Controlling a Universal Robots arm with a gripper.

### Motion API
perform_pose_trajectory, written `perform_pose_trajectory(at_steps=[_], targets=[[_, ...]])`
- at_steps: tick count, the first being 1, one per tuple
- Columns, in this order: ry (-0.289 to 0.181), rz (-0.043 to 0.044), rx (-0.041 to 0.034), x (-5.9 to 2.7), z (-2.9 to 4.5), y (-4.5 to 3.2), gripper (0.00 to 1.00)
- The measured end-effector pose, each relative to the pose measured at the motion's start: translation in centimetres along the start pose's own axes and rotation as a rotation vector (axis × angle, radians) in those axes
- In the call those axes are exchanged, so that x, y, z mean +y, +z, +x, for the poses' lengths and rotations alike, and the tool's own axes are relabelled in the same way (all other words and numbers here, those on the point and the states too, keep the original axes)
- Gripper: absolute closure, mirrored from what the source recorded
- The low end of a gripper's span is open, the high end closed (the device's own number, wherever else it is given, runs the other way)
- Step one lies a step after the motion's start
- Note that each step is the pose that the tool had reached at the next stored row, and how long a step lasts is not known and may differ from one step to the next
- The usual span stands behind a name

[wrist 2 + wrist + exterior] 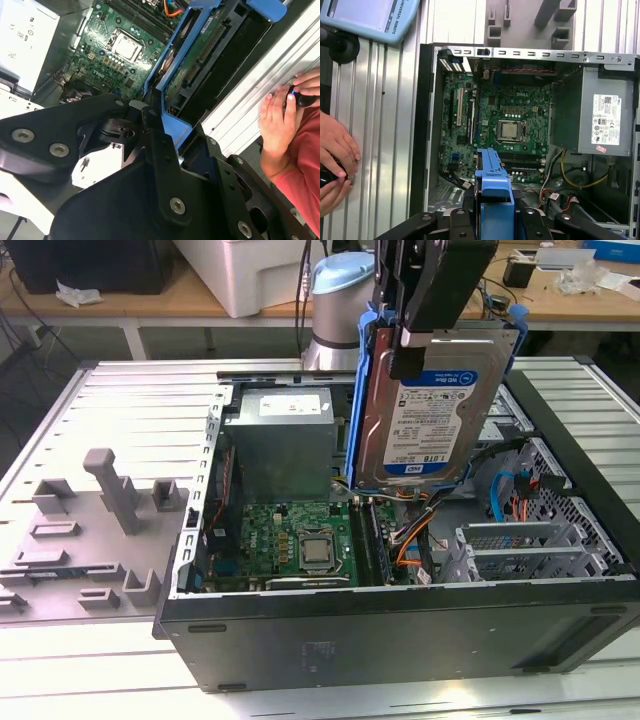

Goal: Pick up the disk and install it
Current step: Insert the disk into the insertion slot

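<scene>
Gripper (494, 217) is sitting right up against the lens in both wrist views. It's clamping the disk (430, 410) by its blue frame, so the disk is hanging upright above the open case (400, 640), not lying in it. I'm guessing it's being held on edge like that so it clears the case walls.

Below the disk, inside the case, the board (510, 125) is lying flat and the grey box (575, 120) is sitting against one case wall. Just beside the case, on the ribbed table (385, 125), a person's hand (337, 150) is cupping something dark that I'm not making out.

The actual contact points are hiding behind the gripper body. The arm is getting cut off at the top of the exterior view, and there the disk is blocking part of the case interior behind it.
</scene>
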State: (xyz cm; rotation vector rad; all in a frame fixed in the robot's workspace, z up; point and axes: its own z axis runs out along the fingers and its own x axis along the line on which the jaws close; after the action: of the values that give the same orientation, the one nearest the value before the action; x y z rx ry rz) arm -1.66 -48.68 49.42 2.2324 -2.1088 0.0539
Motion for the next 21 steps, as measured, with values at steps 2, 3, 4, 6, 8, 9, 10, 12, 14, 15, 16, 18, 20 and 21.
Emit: perform_pose_trajectory(at_steps=[2,3,4,6,8,9,10,12,14,15,16,18,20,21], targets=[[0.0,0.0,-0.0001,-0.25,0.05,-0.01,0.63],[0.0,0.0,-0.0003,-0.56,0.1,-0.02,0.63],[0.0,0.0,-0.0003,-0.72,0.13,-0.02,0.63],[0.0,0.0,-0.0003,-1.22,0.2,-0.03,0.63],[0.0,0.0,-0.001,-1.77,0.3,-0.04,0.63],[0.0,0.0001,-0.0017,-2.04,0.35,-0.05,0.63],[0.0,0.0001,-0.0023,-2.33,0.41,-0.05,0.63],[0.0,0.0001,-0.0035,-2.87,0.53,-0.06,0.63],[0.0,0.0003,-0.0045,-4.21,1.04,-0.05,0.63],[0.0,0.0003,-0.0045,-4.62,1.2,-0.05,0.63],[0.0,0.0002,-0.0047,-5.16,1.43,-0.05,0.63],[0.0,0.0003,-0.0049,-5.95,1.8,-0.05,0.63],[0.0,0.0003,-0.0053,-6.48,2.04,-0.04,0.63],[0.0,0.0003,-0.0056,-6.82,2.2,-0.04,0.63]])
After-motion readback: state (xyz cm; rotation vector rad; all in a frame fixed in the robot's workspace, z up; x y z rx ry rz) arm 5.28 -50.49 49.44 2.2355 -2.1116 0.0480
